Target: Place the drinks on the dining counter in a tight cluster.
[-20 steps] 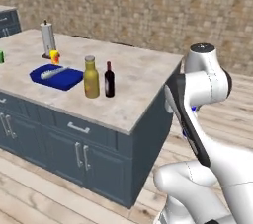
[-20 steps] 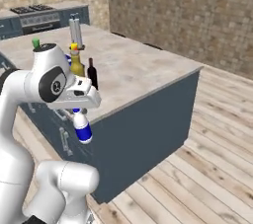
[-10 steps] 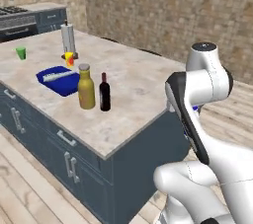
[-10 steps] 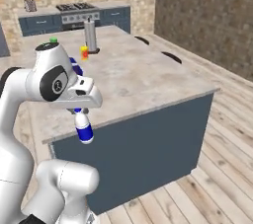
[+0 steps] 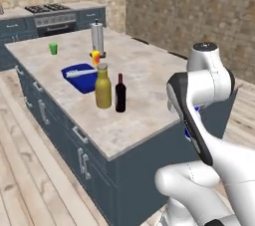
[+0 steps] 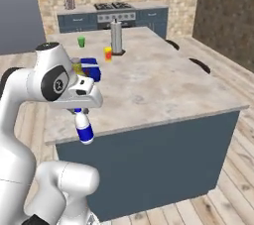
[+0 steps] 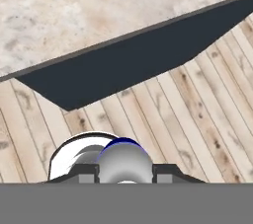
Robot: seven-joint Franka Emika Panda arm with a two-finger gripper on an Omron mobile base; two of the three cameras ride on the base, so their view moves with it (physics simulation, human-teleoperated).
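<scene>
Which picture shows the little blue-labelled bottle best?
The right base view: the small bottle hangs in full below the end effector, off the counter's edge. The hand view catches just its rounded end; the left base view shows a blue sliver behind the arm.

hand (image 6: 79, 114) gripping small bottle (image 6: 84, 130), beside dining counter (image 6: 163, 85)

I'm looking at a home kitchen: a marble-topped island worktop (image 5: 144, 70) on dark blue cabinets, with a stove (image 6: 115, 7) against a tiled backsplash behind it. Wood plank floor (image 6: 238, 169) and a stone wall (image 5: 199, 11) finish the room.
</scene>
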